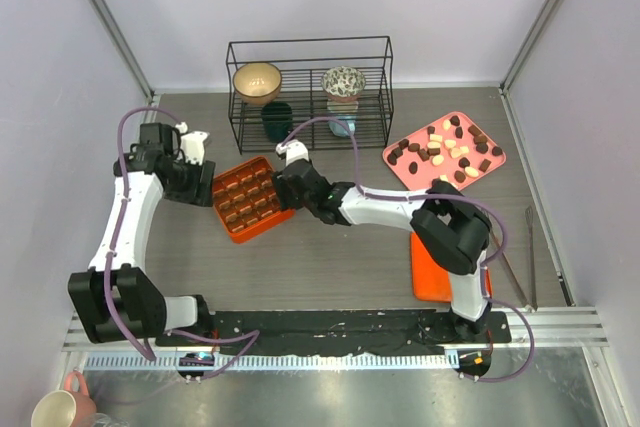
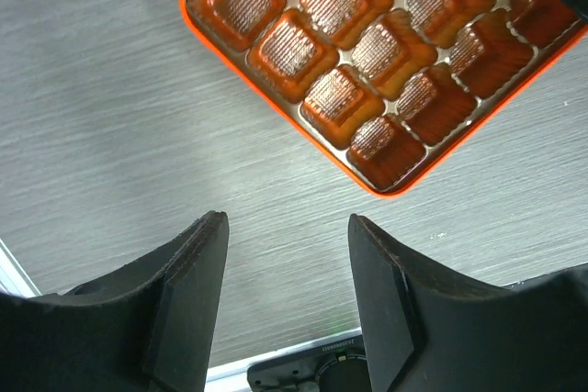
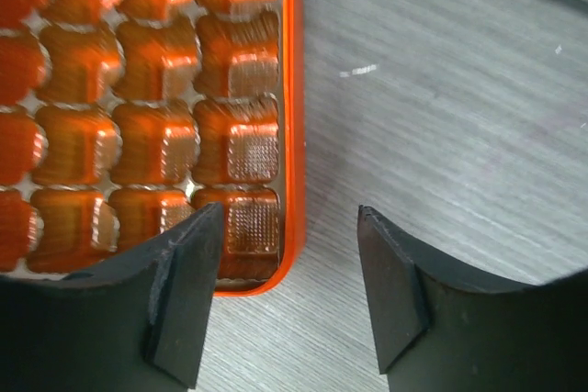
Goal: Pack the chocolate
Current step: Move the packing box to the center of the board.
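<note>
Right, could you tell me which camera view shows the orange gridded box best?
Top external: it alone frames the whole orange gridded box. The left wrist view shows only part of the box close up; the right wrist view, one cropped edge.

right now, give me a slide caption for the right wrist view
Open right tool poised over the grey wood-grain table at the corner of the orange gridded plastic box.

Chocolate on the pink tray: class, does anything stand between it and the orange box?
Only the right arm: its open tool sits at the orange box's edge facing the pink tray, forearm across the line from the chocolate. The wire rack stands behind that line.
</note>
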Available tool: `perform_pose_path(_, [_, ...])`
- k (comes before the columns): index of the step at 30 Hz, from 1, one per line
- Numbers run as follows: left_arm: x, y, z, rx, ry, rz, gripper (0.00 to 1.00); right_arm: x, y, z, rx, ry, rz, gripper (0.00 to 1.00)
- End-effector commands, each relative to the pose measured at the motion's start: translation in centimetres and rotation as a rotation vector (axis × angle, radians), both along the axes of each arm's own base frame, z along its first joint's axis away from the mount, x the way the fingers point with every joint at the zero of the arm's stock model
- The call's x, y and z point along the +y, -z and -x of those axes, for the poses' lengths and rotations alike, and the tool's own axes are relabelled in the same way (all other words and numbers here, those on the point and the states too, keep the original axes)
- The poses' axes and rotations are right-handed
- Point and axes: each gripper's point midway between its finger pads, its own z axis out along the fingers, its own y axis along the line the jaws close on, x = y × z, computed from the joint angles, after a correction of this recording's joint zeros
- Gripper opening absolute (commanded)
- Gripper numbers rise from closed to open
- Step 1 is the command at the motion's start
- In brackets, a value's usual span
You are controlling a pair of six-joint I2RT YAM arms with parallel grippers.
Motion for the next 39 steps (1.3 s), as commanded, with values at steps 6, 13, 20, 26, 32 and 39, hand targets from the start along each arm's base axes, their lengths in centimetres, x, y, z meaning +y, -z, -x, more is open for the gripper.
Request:
perform_pose_path(6, [1.4,0.5,0.3,-0.021,-0.052,-0.015,0.59,-0.4,1.0,1.0,0.037,0.002,0.002,0.42])
perform_pose_path(13, [2.1,0.7,0.4,-0.035,-0.063,-0.059,0.58,-3.4,2.3,3.3,0.1,0.037,0.006,0.3])
perform_pose_path(20, [2.7,1.0,1.0,-0.044,-0.061,-0.093,0.58,-6.5,2.8,6.9,0.133,0.081,0.041,0.22])
perform_pose_path(26, [2.5,0.8,1.4,-0.049,-0.048,-0.09,0.59,-9.6,2.3,10.7,0.124,0.187,0.11,0.14])
perform_pose_path(32, [1.8,1.1,2.0,-0.029,-0.03,-0.056,0.59,-13.8,2.9,13.8,0.153,0.357,0.155,0.05])
perform_pose_path(39, [-0.9,2.8,4.9,0.091,0.171,-0.037,0.59,-16.7,3.6,15.9,0.241,0.487,0.1,0.09])
